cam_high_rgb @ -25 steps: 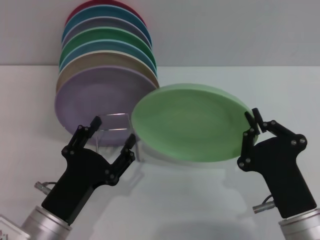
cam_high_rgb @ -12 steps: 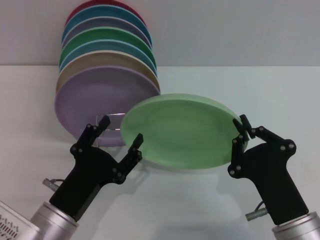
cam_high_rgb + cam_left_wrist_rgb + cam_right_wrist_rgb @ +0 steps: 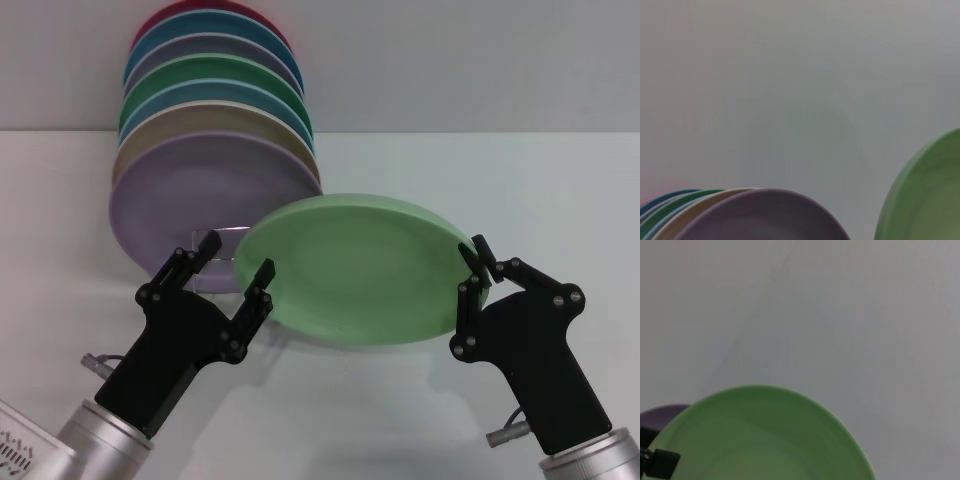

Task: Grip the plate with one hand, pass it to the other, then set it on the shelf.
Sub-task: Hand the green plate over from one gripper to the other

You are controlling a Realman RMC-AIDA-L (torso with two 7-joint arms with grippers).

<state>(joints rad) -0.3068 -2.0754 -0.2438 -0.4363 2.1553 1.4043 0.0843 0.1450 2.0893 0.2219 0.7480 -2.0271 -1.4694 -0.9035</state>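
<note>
The light pastel-green plate [image 3: 355, 270] hangs tilted above the table in the middle of the head view. My right gripper [image 3: 478, 262] is shut on its right rim. My left gripper [image 3: 238, 254] is open, and the plate's left rim lies between its two fingers; one finger [image 3: 260, 285] crosses in front of the plate. The plate also shows in the left wrist view [image 3: 927, 195] and the right wrist view [image 3: 760, 440]. The silver wire shelf [image 3: 232, 229] shows only as a thin loop behind my left gripper.
Several coloured plates stand on edge at the back left, with a lilac plate [image 3: 200, 195] in front and a darker green plate [image 3: 215, 75] behind it. The white table [image 3: 520, 180] stretches to the right, with a grey wall behind it.
My right gripper has carried the green plate left and lower. My left gripper has barely moved, and the plate's left rim now lies between its open fingers.
</note>
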